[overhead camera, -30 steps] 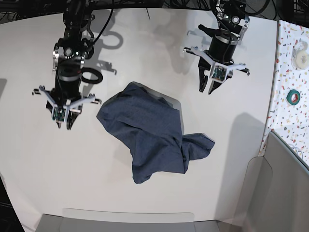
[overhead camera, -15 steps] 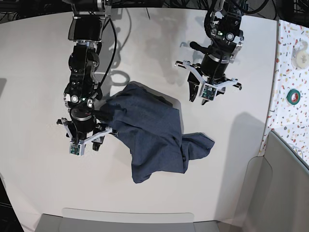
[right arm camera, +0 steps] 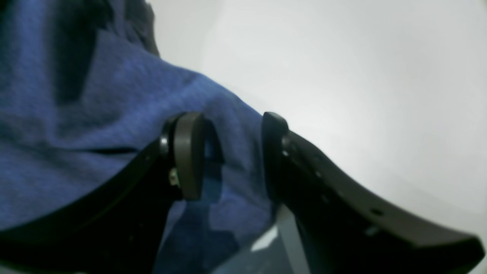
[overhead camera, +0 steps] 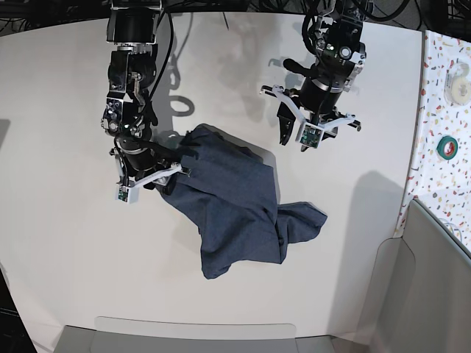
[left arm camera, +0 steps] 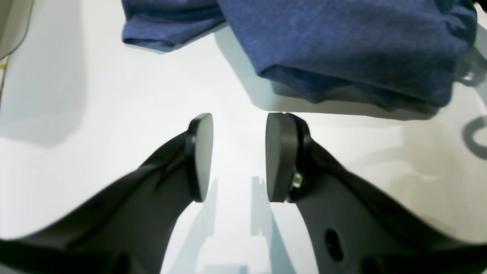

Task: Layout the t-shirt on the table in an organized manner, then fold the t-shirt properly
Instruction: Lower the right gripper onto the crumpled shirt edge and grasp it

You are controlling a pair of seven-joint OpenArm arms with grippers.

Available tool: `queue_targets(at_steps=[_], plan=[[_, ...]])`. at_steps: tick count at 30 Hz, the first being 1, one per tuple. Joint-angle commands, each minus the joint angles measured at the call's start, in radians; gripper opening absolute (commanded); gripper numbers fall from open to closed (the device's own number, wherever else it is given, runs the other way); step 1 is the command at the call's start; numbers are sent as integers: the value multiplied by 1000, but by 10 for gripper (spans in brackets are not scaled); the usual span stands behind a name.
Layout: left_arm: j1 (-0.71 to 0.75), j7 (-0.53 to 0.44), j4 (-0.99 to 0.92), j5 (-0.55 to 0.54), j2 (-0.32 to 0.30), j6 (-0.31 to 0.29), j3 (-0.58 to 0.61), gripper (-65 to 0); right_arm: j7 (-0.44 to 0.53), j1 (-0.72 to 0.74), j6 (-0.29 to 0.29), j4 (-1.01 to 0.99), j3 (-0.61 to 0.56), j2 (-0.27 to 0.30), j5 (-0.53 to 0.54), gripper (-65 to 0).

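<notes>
The dark navy t-shirt [overhead camera: 228, 198] lies crumpled in the middle of the white table [overhead camera: 59, 257]. My right gripper [overhead camera: 168, 175] is down at the shirt's left edge. In the right wrist view its fingers [right arm camera: 188, 152] stand apart over a fold of the t-shirt [right arm camera: 76, 133], with cloth lying in the gap of the right gripper [right arm camera: 232, 125]. My left gripper [overhead camera: 294, 141] hovers just beyond the shirt's upper right edge. The left wrist view shows the left gripper [left arm camera: 239, 125] open and holding nothing, a short way from the t-shirt [left arm camera: 342, 38], over bare table [left arm camera: 95, 114].
A speckled white surface at the right edge holds a green tape roll [overhead camera: 447, 147] and a white roll [overhead camera: 459, 73]. A grey bin [overhead camera: 434, 294] stands at the lower right. A grey panel [overhead camera: 191, 334] runs along the table's front edge.
My right arm swung from left of the shirt onto its left edge. My left arm shifted left toward the shirt's top right. Both pairs of jaws opened wider.
</notes>
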Motion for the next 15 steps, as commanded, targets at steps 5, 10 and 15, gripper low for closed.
queue_targets(at_steps=[5,10,15], plan=[[13,-20,18,4,-1,5,-1,-422,23,9,7,20,3,2,10,-402],[21,-22,18,4,0,5,-1,-422,23,16,7,8,0,22,9,-402],[21,-22,18,4,0,5,-1,-422,30,35,9,-83,-1,21,13,-432]])
